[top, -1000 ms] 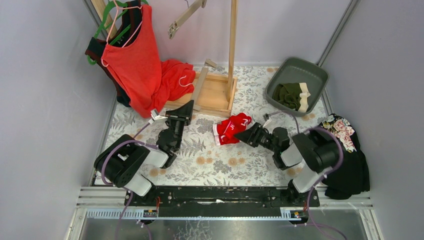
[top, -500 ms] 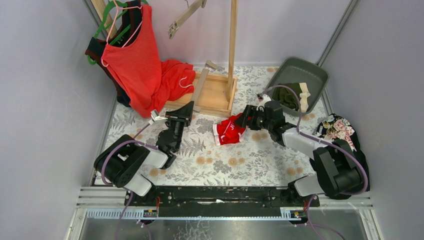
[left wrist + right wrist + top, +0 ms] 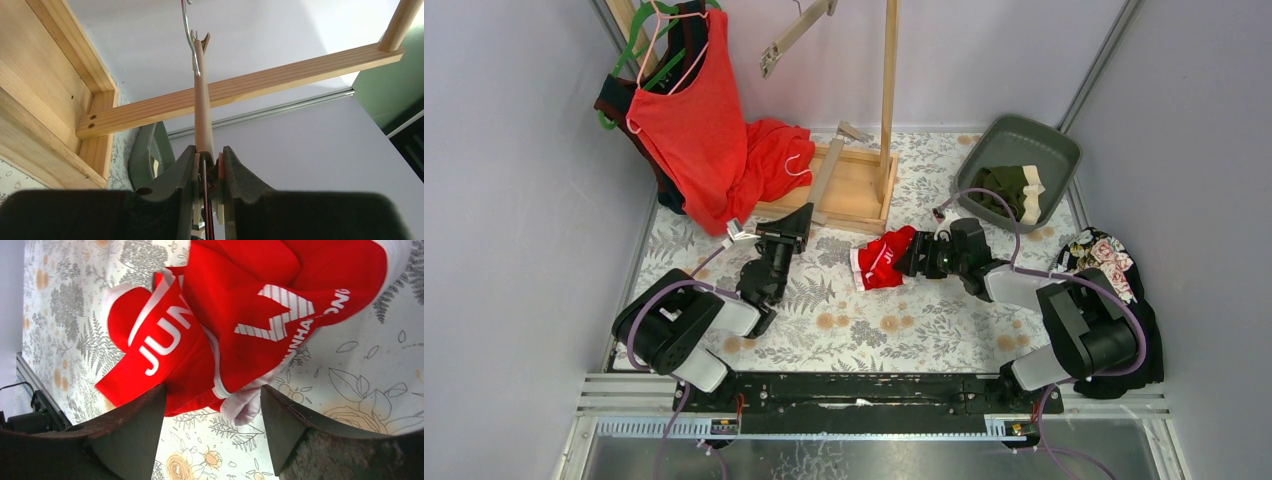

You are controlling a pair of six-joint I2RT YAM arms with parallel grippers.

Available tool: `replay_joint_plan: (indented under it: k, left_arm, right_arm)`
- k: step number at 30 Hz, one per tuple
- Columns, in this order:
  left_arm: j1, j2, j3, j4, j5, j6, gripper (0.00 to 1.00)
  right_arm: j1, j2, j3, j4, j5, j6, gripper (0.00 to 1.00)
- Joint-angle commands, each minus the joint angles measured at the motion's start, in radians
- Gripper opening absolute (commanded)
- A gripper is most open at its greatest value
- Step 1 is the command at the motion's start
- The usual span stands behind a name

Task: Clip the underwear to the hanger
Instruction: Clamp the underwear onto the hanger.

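The right pincer [image 3: 212, 392] stands wide, its two fingers low over the desk [image 3: 350, 390]. The near edge of the red briefs [image 3: 260, 305] lies between the fingertips, not yet gripped.

To make this pickup well, the pincer should probably sink until its fingers flank the folded waistband just ahead. It should then close on that thick lettered band rather than on the thin white-trimmed fold nearest it, so the cloth hangs flat for clipping.

The left pincer [image 3: 207, 162] is clamped narrow on the hanger [image 3: 202, 100], whose wooden bar runs out forward from between its fingers, with the hook further along. Well behind the right pincer and off to one side, the green briefs [image 3: 1009, 190] lie in a grey tub [image 3: 1056, 150].
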Motion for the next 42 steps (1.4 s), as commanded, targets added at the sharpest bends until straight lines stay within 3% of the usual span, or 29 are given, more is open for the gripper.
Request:
replay_joint_plan:
  k: [1,8,22,24,28,32,35,39,40,42]
  left_arm:
    - [0.002,-0.016,0.0,0.073,0.017,0.0,0.0]
    - [0.002,-0.021,-0.004,0.062,0.033,-0.008,0.0]
    - [0.001,-0.043,-0.013,0.028,0.04,-0.01,0.0]
    - [0.002,-0.038,-0.01,0.027,0.045,-0.014,0.0]
    - [0.002,-0.022,-0.008,0.037,0.05,-0.019,0.0]
    - [0.002,-0.022,-0.011,0.044,0.054,-0.017,0.0]
    - [0.002,-0.029,-0.011,0.037,0.06,-0.016,0.0]
    - [0.002,-0.035,-0.013,0.038,0.061,-0.016,0.0]
    - [0.002,-0.037,-0.014,0.037,0.06,-0.015,0.0]
    - [0.002,-0.041,-0.014,0.035,0.059,-0.011,0.0]
  right_arm:
    - [0.008,-0.047,-0.003,0.107,-0.04,-0.035,0.75]
    - [0.007,-0.046,0.002,0.149,-0.073,-0.04,0.75]
    - [0.009,0.103,0.047,0.34,-0.165,-0.018,0.69]
    - [0.008,0.107,0.045,0.365,-0.167,-0.016,0.58]
    - [0.008,0.122,0.053,0.368,-0.178,-0.016,0.27]
    - [0.008,0.131,0.037,0.408,-0.188,-0.005,0.09]
    - [0.008,0.131,0.022,0.446,-0.189,0.006,0.02]
    - [0.007,0.13,0.02,0.435,-0.196,0.005,0.32]
    - [0.008,0.125,0.017,0.431,-0.191,0.001,0.47]
    - [0.009,0.116,0.024,0.402,-0.177,-0.016,0.59]
